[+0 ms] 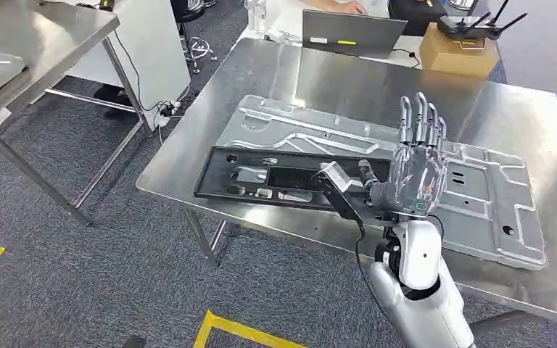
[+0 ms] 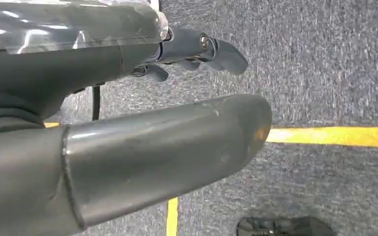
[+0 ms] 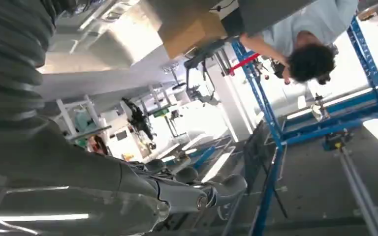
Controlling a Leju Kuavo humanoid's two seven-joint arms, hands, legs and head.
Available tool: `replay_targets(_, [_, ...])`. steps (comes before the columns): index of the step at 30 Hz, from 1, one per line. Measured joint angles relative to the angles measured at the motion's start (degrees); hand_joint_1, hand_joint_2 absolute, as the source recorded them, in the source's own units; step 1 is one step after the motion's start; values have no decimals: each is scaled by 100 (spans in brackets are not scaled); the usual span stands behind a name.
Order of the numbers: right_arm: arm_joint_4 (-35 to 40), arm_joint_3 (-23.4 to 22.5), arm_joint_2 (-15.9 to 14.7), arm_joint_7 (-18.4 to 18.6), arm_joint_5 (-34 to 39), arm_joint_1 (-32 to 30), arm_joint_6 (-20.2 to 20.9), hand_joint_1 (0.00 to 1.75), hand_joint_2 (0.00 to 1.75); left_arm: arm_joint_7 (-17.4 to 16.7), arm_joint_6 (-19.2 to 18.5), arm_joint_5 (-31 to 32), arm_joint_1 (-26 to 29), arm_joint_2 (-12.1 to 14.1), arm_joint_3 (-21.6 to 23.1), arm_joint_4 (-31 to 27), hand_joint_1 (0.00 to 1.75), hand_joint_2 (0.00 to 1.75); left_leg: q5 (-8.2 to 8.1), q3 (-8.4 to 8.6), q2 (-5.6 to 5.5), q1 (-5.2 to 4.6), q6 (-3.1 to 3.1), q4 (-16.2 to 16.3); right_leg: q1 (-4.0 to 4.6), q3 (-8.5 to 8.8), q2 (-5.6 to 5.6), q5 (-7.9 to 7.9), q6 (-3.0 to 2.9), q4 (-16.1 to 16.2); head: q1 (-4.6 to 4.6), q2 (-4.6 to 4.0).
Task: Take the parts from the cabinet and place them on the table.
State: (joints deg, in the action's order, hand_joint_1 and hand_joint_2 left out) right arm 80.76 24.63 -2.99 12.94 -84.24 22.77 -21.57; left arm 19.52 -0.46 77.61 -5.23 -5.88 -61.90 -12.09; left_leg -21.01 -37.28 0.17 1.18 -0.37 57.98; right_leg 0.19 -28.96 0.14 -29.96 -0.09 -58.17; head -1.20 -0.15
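Observation:
Two parts lie on the steel table (image 1: 333,80): a large silver stamped panel (image 1: 479,196) and, resting across its near left side, a long black frame-like part (image 1: 275,177). My right hand (image 1: 421,163) stands over the spot where the two overlap, fingers straight and spread, pointing away from me, with nothing in it. In the right wrist view the right hand (image 3: 128,196) is likewise empty. My left hand (image 2: 128,123) hangs over the carpeted floor, thumb and fingers apart, holding nothing.
A laptop (image 1: 348,32), a cardboard box (image 1: 457,52) and a router (image 1: 471,27) sit at the table's far edge. A second steel table (image 1: 36,36) stands to the left. Yellow tape (image 1: 239,330) marks the floor. A person (image 3: 300,44) works by a blue rack (image 3: 270,108).

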Motion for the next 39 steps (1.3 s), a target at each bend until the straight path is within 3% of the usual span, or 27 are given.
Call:
replay_targets(1, [13,0,9,-2,0,-20,-4,0,175,-2,0,0,17,2,-2,0,0,0,39,-20,-11,-31,-53,-21,-42,-27,-13,87,-64,62,0,0])
replay_targets(2, [17,0,28,-11,0,-24,-24,0,175,-4,0,-4,11,0,-4,0,0,0,-120,-67,-18,4,-59,65,-65,-72,-50,162,-103,87,-2,0])
replay_targets(3, [28,0,54,-17,0,-39,-26,0,175,-7,-2,-4,13,-4,-4,2,0,0,-445,-163,-16,-1,-63,284,-69,-148,-43,223,-177,89,9,0])
replay_targets(5, [57,0,85,-35,0,-106,-39,0,175,-13,-2,-7,9,-2,-4,2,0,0,-1121,-385,-15,9,-98,1128,-50,-310,-46,338,-203,78,9,0])
replay_targets(6, [57,0,96,-41,0,-147,-52,0,175,-13,-2,-9,9,0,-4,2,0,0,-1289,-461,-16,7,-115,1523,-38,-389,-52,397,-205,70,9,0])
replay_targets(7, [57,0,101,-52,0,-193,-63,0,175,-15,-2,-13,11,4,-7,2,0,0,-1281,-463,-16,7,-125,1787,-30,-484,-54,457,-201,55,9,0])
replay_targets(8, [59,2,105,-52,0,-228,-74,0,175,-18,-2,-13,11,2,-7,2,0,0,-1129,-351,-15,7,-119,1770,-25,-568,-57,505,-195,34,9,0])
replay_targets(10, [77,0,118,-52,0,-263,-94,0,175,-20,-2,-13,8,4,-7,2,0,0,-757,201,-15,6,-78,1109,-22,-737,-56,588,-172,-33,9,0])
replay_targets(11, [107,0,125,-52,0,-269,-101,0,175,-20,-2,-13,-3,4,-7,2,0,0,-732,606,-20,-3,-36,577,-20,-805,-53,624,-154,-74,9,0])
replay_targets(12, [144,0,138,-52,0,-277,-107,0,175,-20,-2,-13,-23,15,-7,2,0,0,-957,961,-21,-40,14,45,2,-853,-52,653,-123,-118,9,0])
replay_targets(13, [153,0,138,-52,0,-279,-116,0,175,-17,0,-13,-22,15,-7,2,0,0,-969,1019,-25,-55,29,-66,-8,-858,-58,691,-90,-123,0,0])
replay_targets(16, [153,4,146,-57,0,-297,-120,0,175,-20,0,-15,-15,15,-7,2,0,0,-857,924,-27,-84,134,-97,-20,-857,-63,834,25,-66,4,0])
replay_targets(17, [153,4,144,-55,0,-306,-118,0,175,-20,0,-13,-9,13,-9,2,0,0,-756,881,25,-27,197,-150,-42,-887,-39,736,61,-121,6,0])
replay_targets(19, [153,4,144,-57,0,-314,-125,0,175,-22,-2,-13,-17,11,-9,2,0,0,-623,738,34,-29,290,-150,-52,-1063,-19,45,110,-606,2,0])
replay_targets(20, [153,4,144,-57,0,-322,-131,0,175,-26,0,-15,-15,11,-9,2,0,0,-555,650,39,-29,295,-143,-66,-1166,-20,-274,138,-1011,0,0])
replay_targets(21, [153,4,144,-57,-8,-349,-166,0,175,-28,0,-15,-12,11,-9,2,0,0,-486,557,39,-31,289,-137,-77,-1249,-20,-483,162,-1415,2,0])
replay_targets(22, [155,4,144,-55,-26,-399,-228,0,175,-28,4,-17,-9,11,-13,2,0,0,-421,456,40,-31,280,-128,-89,-1279,-20,-512,183,-1731,0,0])
replay_targets(24, [184,4,146,-55,-61,-524,-330,0,175,-31,11,-20,-2,11,-33,2,0,0,-310,269,40,-24,249,-85,-119,-995,-23,-114,202,-1621,2,0])
replay_targets(26, [240,4,148,-55,-85,-588,-415,0,175,-33,13,-24,-4,7,-63,2,0,0,-241,123,35,-20,205,-13,-138,-336,-24,162,185,-758,0,0])
replay_targets(28, [312,4,171,-55,-81,-665,-506,0,175,-33,20,-44,-3,2,-77,2,0,0,-179,39,26,-41,133,66,-88,168,-5,-152,115,86,9,0])
replay_targets(31, [374,4,197,-74,75,-892,-645,0,175,-33,37,-50,8,2,-107,2,0,0,-28,39,26,-38,1,1,-47,77,-9,-56,3,38,4,0])
replay_targets(32, [387,4,214,-125,175,-980,-678,0,175,-35,39,-55,22,2,-109,2,0,0,-50,7,18,-16,-29,22,-113,34,-23,31,-66,95,4,0])
replay_targets(34, [435,2,289,-290,501,-1201,-802,0,175,-57,44,-77,39,0,-114,2,0,0,-715,-157,17,2,-70,444,-91,-118,-49,162,-180,94,7,0])
replay_targets(36, [479,-17,343,-482,890,-1497,-920,0,175,-63,59,-124,40,4,-133,2,0,0,-1349,-359,15,8,-118,1315,-63,-299,-57,303,-193,82,7,0])
replay_targets(37, [483,-37,365,-565,1072,-1640,-961,0,175,-66,63,-140,40,4,-146,2,0,0,-1425,-398,16,9,-132,1666,-52,-394,-65,365,-196,72,7,0])
replay_targets(38, [489,-74,393,-753,1431,-1798,-1012,0,175,-66,74,-177,43,4,-161,2,0,0,-1313,-353,16,9,-135,1826,-44,-487,-67,424,-188,56,7,0])
replay_targets(39, [492,-138,439,-974,1905,-2009,-1047,0,175,-66,92,-199,49,2,-186,2,0,0,-1055,-168,17,9,-126,1743,-37,-594,-80,483,-177,28,7,0])
